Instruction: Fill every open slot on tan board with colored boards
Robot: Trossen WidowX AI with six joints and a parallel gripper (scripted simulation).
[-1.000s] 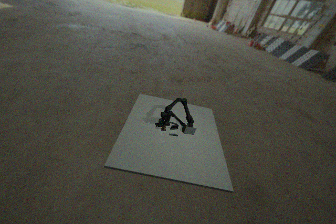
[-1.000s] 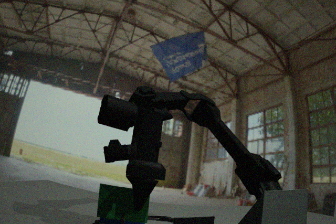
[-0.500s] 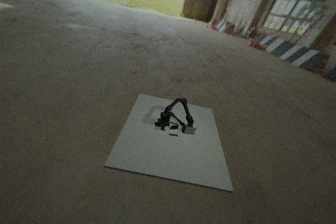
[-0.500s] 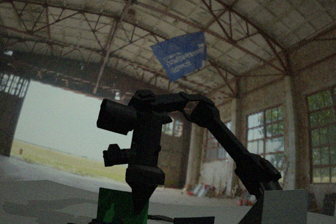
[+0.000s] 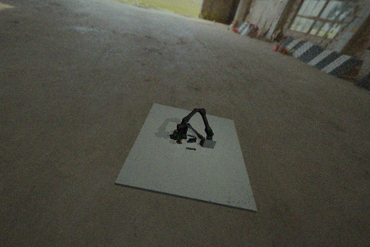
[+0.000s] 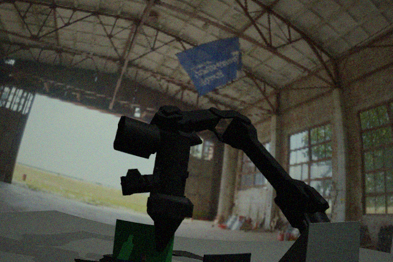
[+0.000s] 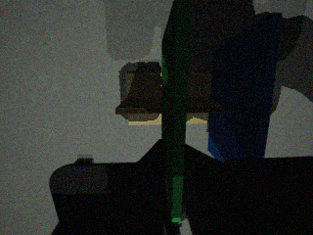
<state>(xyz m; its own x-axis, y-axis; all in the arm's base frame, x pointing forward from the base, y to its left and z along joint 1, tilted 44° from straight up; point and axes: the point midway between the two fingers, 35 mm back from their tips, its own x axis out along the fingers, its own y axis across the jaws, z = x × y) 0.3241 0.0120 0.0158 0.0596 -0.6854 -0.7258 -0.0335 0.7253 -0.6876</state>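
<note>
Gripper [image 5: 179, 142] [image 6: 161, 249] [image 7: 167, 144] is closed on green board [image 6: 134, 240] [image 7: 173, 122], board upright and crosswise over tan board [image 7: 139, 111] in the wrist view; notch and slot not visible, so can't tell if seated. Blue board [image 7: 245, 93] stands upright just beside green, crosswise to tan too; probably already in its slot, its lower edge can't be checked. Likely step: lining up or pushing green down

Risks: notch slightly off the slot, then pushing jams green on tan's top edge, tips tan, or makes green slide up or pivot in the fingertips. Fingers come down close to blue, so a small sideways drift could knock or lean it. Dark view hides the slot, easy to call it seated too soon. On release, a finger dragging on green could lift it back out

Room: work sits toward the far half of the slab [image 5: 185, 172], well in from its left edge and well apart from the near edge and both near corners. Tight side is blue's; wrist view shows more space on the side away from blue. Straight up looks the safest exit after letting go
</note>
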